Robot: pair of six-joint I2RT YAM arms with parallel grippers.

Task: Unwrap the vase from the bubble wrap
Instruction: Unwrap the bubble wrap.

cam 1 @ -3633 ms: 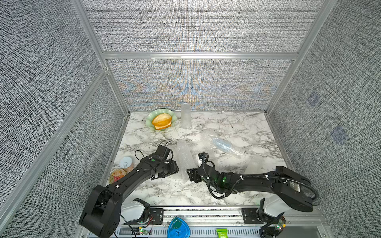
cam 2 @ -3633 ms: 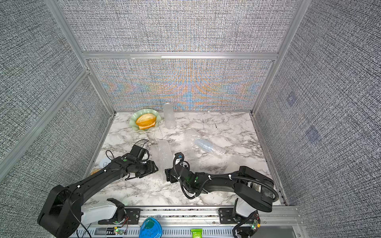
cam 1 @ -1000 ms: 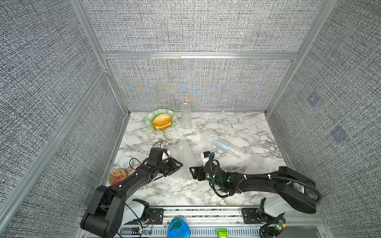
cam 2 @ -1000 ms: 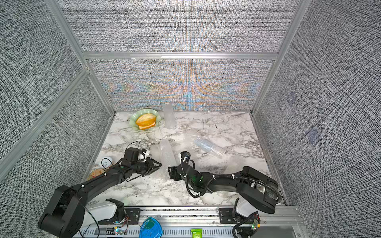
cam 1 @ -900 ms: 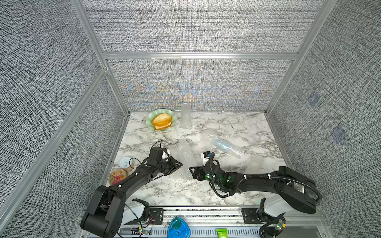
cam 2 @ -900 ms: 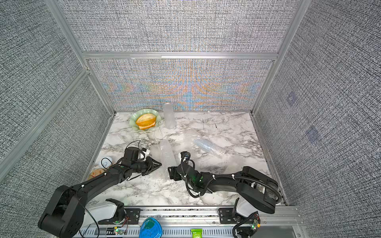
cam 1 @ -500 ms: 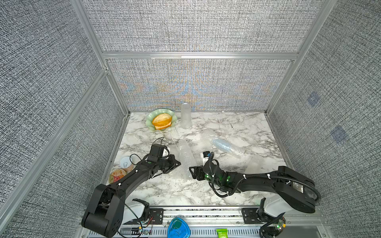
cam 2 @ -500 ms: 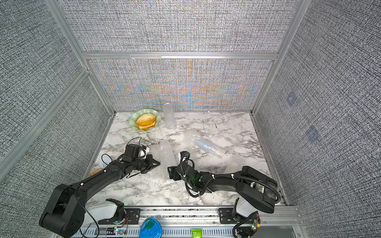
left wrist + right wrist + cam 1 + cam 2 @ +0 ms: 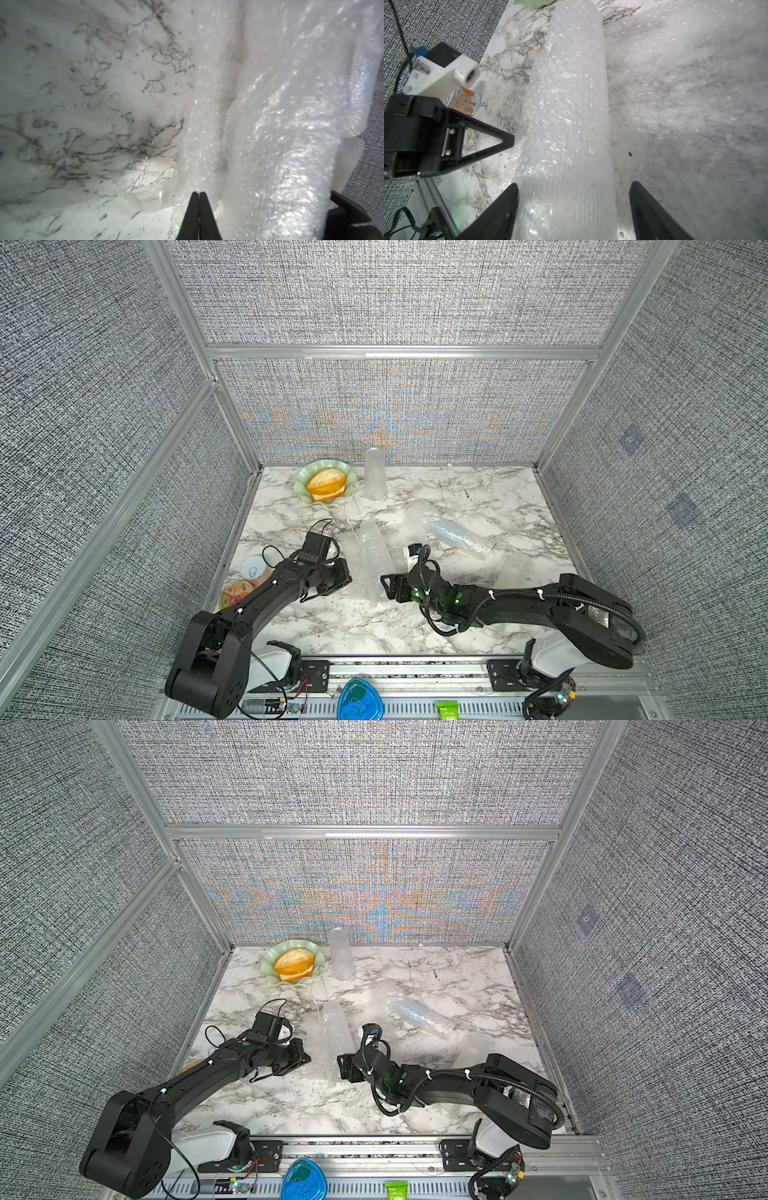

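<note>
A long roll of bubble wrap [image 9: 371, 556] [image 9: 335, 1036] lies mid-table; the vase shows only as faint ribs through the wrap [image 9: 571, 207]. My left gripper [image 9: 348, 576] [image 9: 308, 1057] [image 9: 199, 193] sits at the roll's left side, shut, its tips pinched on a loose flap of the bubble wrap [image 9: 207, 145]. At the roll's near end, my right gripper [image 9: 383, 588] [image 9: 341, 1067] [image 9: 574, 187] stands open. Its jaws straddle the roll: one finger [image 9: 508, 199] touches the wrap and the other [image 9: 641, 199] stands a little clear.
A second wrapped roll [image 9: 374, 475] stands upright at the back wall, and a third [image 9: 453, 531] lies right of centre on flat bubble sheeting [image 9: 685, 104]. A green dish [image 9: 303, 489] sits back left. A can [image 9: 252, 570] and a round tin [image 9: 235, 593] stand by the left wall.
My left gripper has closed its jaws at the wrap's loose edge and shifted slightly toward the back. The right arm has stayed in place around the roll's near end.
</note>
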